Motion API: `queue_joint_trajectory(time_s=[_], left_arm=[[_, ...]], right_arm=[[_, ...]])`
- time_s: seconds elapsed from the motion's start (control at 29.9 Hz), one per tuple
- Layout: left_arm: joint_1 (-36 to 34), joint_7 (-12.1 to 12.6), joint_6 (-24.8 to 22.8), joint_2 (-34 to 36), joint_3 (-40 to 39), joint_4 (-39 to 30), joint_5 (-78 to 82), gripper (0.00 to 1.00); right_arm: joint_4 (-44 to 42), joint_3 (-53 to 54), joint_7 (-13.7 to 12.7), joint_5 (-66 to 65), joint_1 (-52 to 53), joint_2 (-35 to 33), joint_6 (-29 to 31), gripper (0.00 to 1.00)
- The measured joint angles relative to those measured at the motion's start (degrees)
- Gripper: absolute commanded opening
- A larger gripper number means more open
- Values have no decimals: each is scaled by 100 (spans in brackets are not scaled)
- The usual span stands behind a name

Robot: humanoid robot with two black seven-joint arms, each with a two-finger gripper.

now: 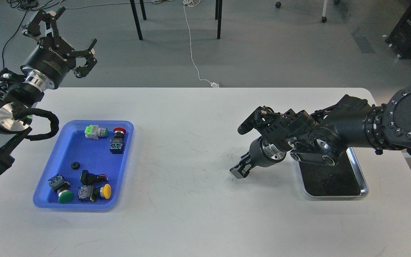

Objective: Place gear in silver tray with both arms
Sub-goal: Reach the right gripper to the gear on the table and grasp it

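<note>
Fingers spread wide on the left gripper [70, 37], held high past the far left corner of the white table [198, 214], clamped on nothing and touching nothing. Below and nearer sat the blue tray [45, 200], crowded with push-button switches: green-capped [65, 196], yellow-capped [106, 191], red-capped [119, 131]. Among them, on bare blue floor, lay a small black toothed disc, most likely the gear [75, 165], apart from its neighbours. Not the step in hand: reaching down for that gear. Best done by descending straight over it, fingers kept clear of the black switch body [88, 177] just beside, and closing across the rim, since so small and flat a piece could slip or skate on smooth plastic. Further right, the right gripper [240, 170] hung low over mid-table, pointing down-left, seen dark and nearly end-on; fingers looked close together, but open or closed could not be told, and nothing seen held. Behind its wrist lay the silver tray [364, 187], dark bottom bare where visible, well apart from the gear.
</note>
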Motion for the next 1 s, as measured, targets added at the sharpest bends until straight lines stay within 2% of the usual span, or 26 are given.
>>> queue_joint_trajectory(time_s=[0.23, 0.53, 0.74, 1.0], left_arm=[[5, 8, -17, 19, 3, 0, 18, 95], [5, 5, -16, 189, 3, -5, 22, 96], [5, 1, -5, 308, 3, -8, 22, 97], [0, 15, 25, 324, 16, -13, 40, 97]], right_arm=[[17, -89, 95, -303, 55, -15, 8, 12], [18, -111, 153, -374, 486, -165, -35, 11], [161, -175, 150, -895, 936, -1050, -40, 12], [710, -213, 141, -1546, 560, -2471, -40, 13]])
